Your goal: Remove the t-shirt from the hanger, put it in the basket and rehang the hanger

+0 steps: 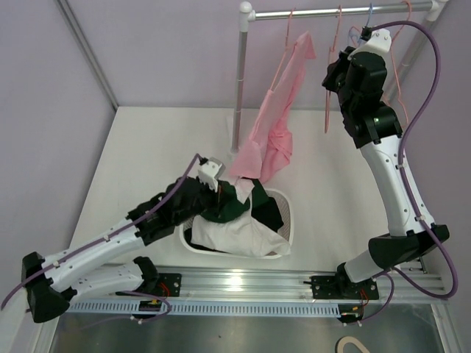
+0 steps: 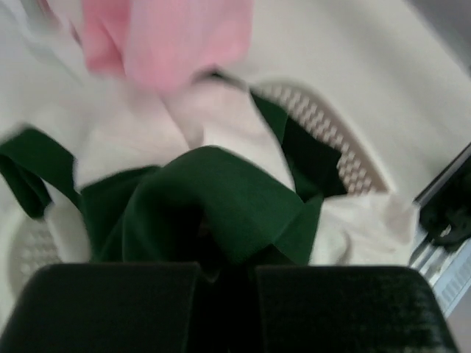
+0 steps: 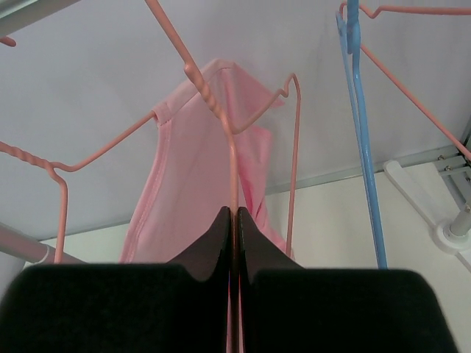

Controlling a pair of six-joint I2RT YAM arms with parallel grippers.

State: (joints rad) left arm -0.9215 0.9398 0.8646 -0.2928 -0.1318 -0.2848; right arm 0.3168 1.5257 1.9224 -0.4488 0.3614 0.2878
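two soft cloths (green and white) filled the perforated basket beneath the left gripper, whose grip i could not tell. beyond, the limp pink t-shirt hung from the rail. farthest, the right gripper pinched a thin wire hanger; slick wire might slip, or unhook entirely.

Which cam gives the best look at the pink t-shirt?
Top external: the pink t-shirt shows full length, from the rail down to the basket. Right wrist sees only its upper part, behind the right gripper, jaws shut on a hanger wire. Left wrist catches a blurred pink patch at the top edge.
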